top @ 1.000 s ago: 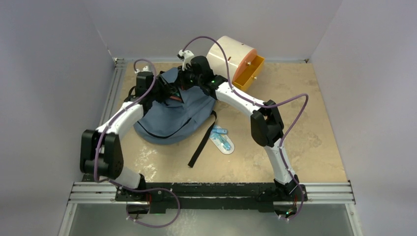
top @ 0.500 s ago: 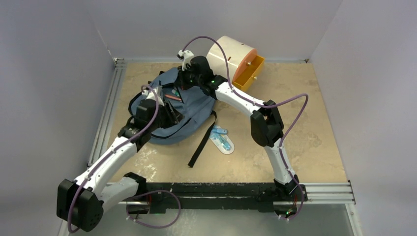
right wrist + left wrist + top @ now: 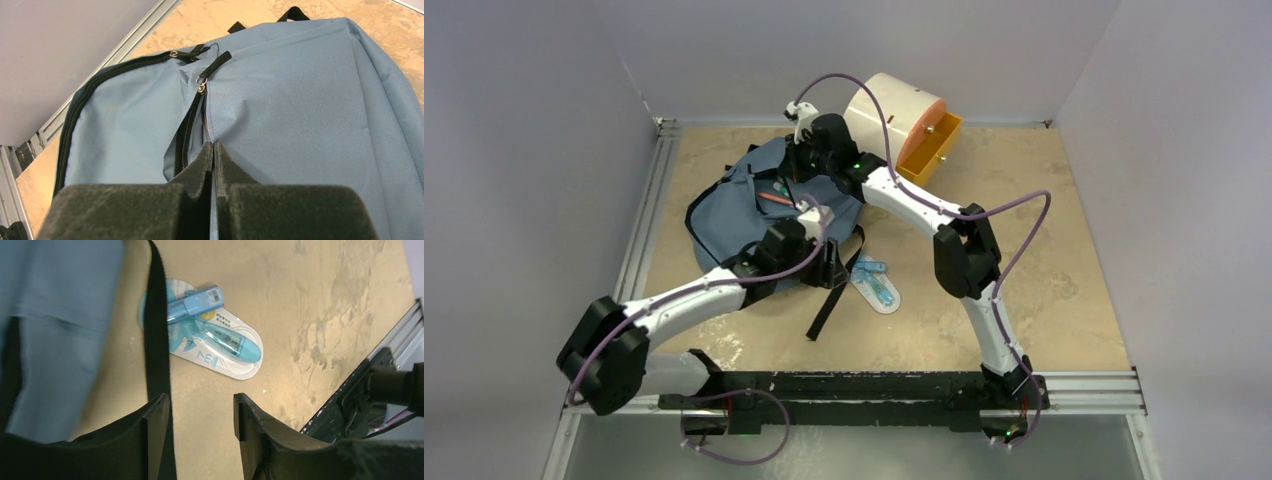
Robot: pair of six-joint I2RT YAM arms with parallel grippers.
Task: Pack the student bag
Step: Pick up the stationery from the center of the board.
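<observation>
Pale lilac-grey walls box in a mottled beige tabletop (image 3: 1044,280) with aluminium rails (image 3: 639,240) along its left and near edges. Lying flat at the far left-centre of it is the soft slate-blue fabric backpack (image 3: 734,215), its top towards the back wall. Its black zipper (image 3: 186,135) stands part-open, with 2 metal pulls up near the top. A thin orange-red stick (image 3: 774,198) shows at the mouth of the bag; what else is inside I cannot tell, as the gap is dark.

Behind the bag, to the right, a cream cylindrical cabinet (image 3: 889,110) lies on its side with 1 orange drawer (image 3: 931,145) pulled out. The drawer's contents cannot be seen.

Just right of the bag, beside its loose black webbing strap (image 3: 156,340), lies a clear plastic blister pack on a white-and-teal card (image 3: 210,340). It holds 1 light-blue piece; another lies loose on top of the pack, carrying a small barcode-like label. The card has teal characters and fine print, too small and slanted to read.

At the bag's top edge, the right gripper (image 3: 214,150) has its padded fingers pressed together, pinching the blue fabric right beside the zipper. Above the strap, near the blister pack, the left gripper (image 3: 200,402) hangs with its fingers spread, nothing between them.
</observation>
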